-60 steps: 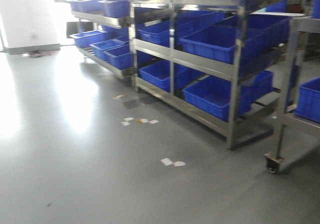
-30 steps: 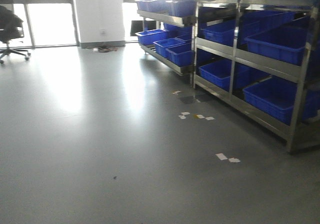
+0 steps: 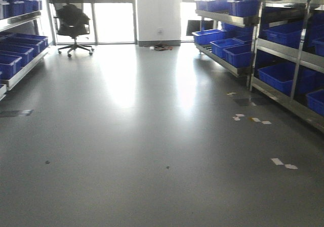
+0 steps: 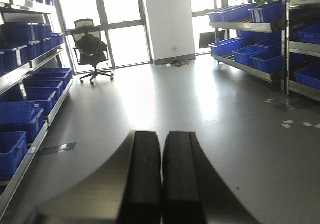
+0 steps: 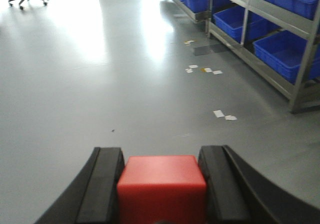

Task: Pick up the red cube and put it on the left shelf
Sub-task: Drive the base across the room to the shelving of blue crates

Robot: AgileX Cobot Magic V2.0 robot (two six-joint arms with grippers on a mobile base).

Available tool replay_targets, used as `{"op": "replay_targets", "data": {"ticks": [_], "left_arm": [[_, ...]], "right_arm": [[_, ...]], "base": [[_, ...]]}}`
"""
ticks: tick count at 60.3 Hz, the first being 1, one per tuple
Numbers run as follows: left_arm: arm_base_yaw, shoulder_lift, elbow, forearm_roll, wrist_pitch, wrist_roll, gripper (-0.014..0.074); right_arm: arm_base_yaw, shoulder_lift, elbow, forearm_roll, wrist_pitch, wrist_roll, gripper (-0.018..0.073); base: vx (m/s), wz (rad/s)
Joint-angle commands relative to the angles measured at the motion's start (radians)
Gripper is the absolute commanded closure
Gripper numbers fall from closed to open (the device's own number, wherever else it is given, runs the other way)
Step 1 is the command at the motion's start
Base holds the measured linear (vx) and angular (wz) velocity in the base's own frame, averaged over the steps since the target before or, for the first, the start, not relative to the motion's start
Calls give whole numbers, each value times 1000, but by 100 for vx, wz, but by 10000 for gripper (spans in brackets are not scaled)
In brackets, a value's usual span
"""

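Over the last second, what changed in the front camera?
The view swung left, so the base seems to be turning. The right-hand rack slid toward the frame's right edge; the office chair and the left shelf came into view. Grasp changes can't be judged: the right tool holds the red cube now, without earlier wrist views. Paper scraps and blue crates kept their places.

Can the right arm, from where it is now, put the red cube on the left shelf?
Probably not yet. The right gripper is shut on the red cube and only bare floor lies before the left shelf, but that shelf looks too far off to the side to reach.
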Motion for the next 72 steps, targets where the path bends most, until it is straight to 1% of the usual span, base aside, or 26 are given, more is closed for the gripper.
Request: {"op": "replay_targets", "data": {"ticks": [1,19,28,36,46,72], "left_arm": [[-5,7,22,-10,-92,1,491],[-5,7,22,-10,-92,1,491],[-5,7,22,-10,-92,1,491],[-5,7,22,-10,-92,1,491],[-5,8,22,-10,-90,1,491],[-5,8,22,-10,-90,1,491]], "right_arm": [[-5,17,-29,-11,-85,-1,502],[-5,17,-29,-11,-85,-1,502],[-5,17,-29,-11,-85,-1,502],[-5,17,-29,-11,-85,-1,502],[-5,22,-29,-11,-79,-1,502],[-5,21,-29,-11,-69,-1,502]], "base": [[-14,43],[-13,37],[-5,4],[-1,33],[6,-5],[18,16]]}}
